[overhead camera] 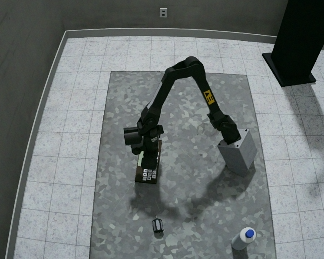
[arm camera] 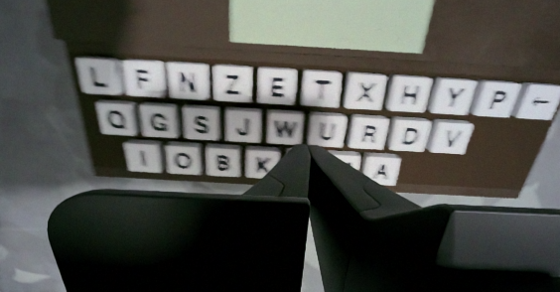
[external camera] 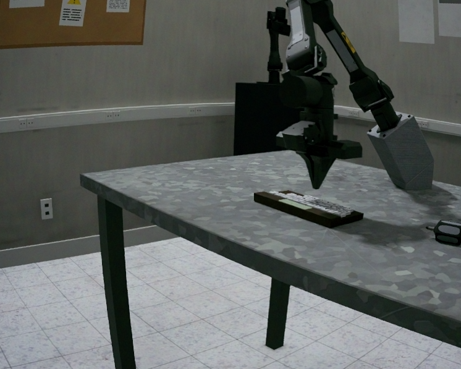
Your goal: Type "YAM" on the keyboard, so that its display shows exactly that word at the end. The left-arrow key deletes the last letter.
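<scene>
A brown keyboard [overhead camera: 139, 178] [external camera: 308, 207] [arm camera: 149, 16] with white letter keys lies flat near the middle of the table. Its pale green display [arm camera: 330, 18] is blank. My gripper [overhead camera: 149, 161] [external camera: 316, 186] [arm camera: 305, 156] is shut with nothing in it and points straight down. It hangs a little above the keyboard, clear of the keys. In the wrist view the tips sit over the bottom row, between the K key [arm camera: 262, 162] and the A key [arm camera: 381, 169], and hide the keys between them. The Y key [arm camera: 453, 96] is in the top row, to the right.
The arm's grey base block [overhead camera: 238, 152] [external camera: 403, 155] stands on the table's right side. A small black object [overhead camera: 157, 225] [external camera: 449, 232] and a white bottle with a blue cap [overhead camera: 243, 238] lie near the front edge. A black pedestal [overhead camera: 300, 34] stands off the table.
</scene>
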Action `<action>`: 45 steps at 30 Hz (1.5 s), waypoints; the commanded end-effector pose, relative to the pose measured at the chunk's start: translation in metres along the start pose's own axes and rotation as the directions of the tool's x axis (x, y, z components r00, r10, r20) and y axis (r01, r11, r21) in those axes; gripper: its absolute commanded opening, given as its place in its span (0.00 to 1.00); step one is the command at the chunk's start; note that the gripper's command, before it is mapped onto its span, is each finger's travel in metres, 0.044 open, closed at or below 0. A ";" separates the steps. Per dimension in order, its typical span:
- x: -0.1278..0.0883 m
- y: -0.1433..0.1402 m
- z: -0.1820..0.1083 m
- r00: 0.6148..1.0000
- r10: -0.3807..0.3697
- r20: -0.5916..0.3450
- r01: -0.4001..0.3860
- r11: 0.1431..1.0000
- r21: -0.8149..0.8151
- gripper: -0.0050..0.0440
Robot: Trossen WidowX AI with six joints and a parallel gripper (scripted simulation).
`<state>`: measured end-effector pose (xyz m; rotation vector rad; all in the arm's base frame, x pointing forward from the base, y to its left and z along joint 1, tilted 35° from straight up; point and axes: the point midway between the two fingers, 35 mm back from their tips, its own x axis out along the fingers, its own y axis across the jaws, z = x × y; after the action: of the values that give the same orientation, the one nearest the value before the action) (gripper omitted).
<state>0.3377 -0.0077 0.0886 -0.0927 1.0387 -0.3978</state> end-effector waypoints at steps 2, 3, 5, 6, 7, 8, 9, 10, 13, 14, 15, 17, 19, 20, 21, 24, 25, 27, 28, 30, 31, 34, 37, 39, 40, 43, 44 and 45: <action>-0.005 -0.042 0.004 1.000 -0.001 0.018 0.000 1.000 0.014 0.00; -0.005 -0.051 0.003 1.000 -0.002 0.020 0.001 1.000 0.013 0.00; -0.005 -0.061 0.002 1.000 -0.003 0.022 0.003 1.000 0.013 0.00; -0.006 -0.063 0.002 1.000 -0.003 0.022 0.003 1.000 0.013 0.00; -0.006 -0.063 0.002 1.000 -0.003 0.022 0.003 1.000 0.013 0.00; -0.006 -0.063 0.002 1.000 -0.003 0.022 0.003 1.000 0.013 0.00; -0.006 -0.063 0.002 1.000 -0.003 0.021 0.003 1.000 0.012 0.00; -0.006 -0.063 0.002 1.000 -0.003 0.021 0.003 1.000 0.012 0.00; -0.004 -0.061 0.004 1.000 -0.006 0.019 0.006 1.000 0.012 0.00; -0.004 -0.061 0.004 1.000 -0.006 0.019 0.006 1.000 0.012 0.00; -0.004 -0.061 0.004 1.000 -0.006 0.019 0.006 1.000 0.012 0.00; -0.003 -0.060 0.000 1.000 -0.006 0.014 0.006 1.000 0.010 0.00; -0.005 -0.051 -0.008 1.000 -0.007 0.022 0.007 1.000 0.016 0.00; -0.005 -0.044 -0.017 1.000 -0.007 0.022 0.006 1.000 0.016 0.00; -0.005 -0.038 -0.023 1.000 -0.006 0.022 0.006 1.000 0.016 0.00; -0.005 -0.034 -0.028 1.000 -0.006 0.022 0.006 1.000 0.016 0.00; -0.005 -0.034 -0.028 1.000 -0.006 0.022 0.006 1.000 0.016 0.00; -0.005 -0.034 -0.028 1.000 -0.006 0.022 0.006 1.000 0.016 0.00; -0.005 -0.034 -0.028 1.000 -0.006 0.022 0.006 1.000 0.016 0.00; -0.003 -0.034 -0.027 1.000 -0.005 0.016 0.005 1.000 0.013 0.00; -0.003 -0.034 -0.027 1.000 -0.005 0.016 0.005 1.000 0.013 0.00; -0.002 -0.032 -0.027 1.000 -0.008 0.013 0.008 1.000 0.012 0.00; -0.002 -0.009 -0.024 1.000 -0.005 0.010 0.005 1.000 0.014 0.00; -0.001 0.019 -0.023 1.000 -0.005 0.010 0.004 1.000 0.014 0.00; -0.002 0.030 -0.024 1.000 -0.005 0.011 0.005 1.000 0.014 0.00; -0.002 0.044 -0.025 1.000 -0.005 0.014 0.005 1.000 0.013 0.00; -0.002 0.044 -0.025 1.000 -0.005 0.014 0.005 1.000 0.013 0.00; -0.002 0.044 -0.025 1.000 -0.005 0.014 0.005 1.000 0.013 0.00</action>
<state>0.3211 0.0322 0.0642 -0.0992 1.0309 -0.3854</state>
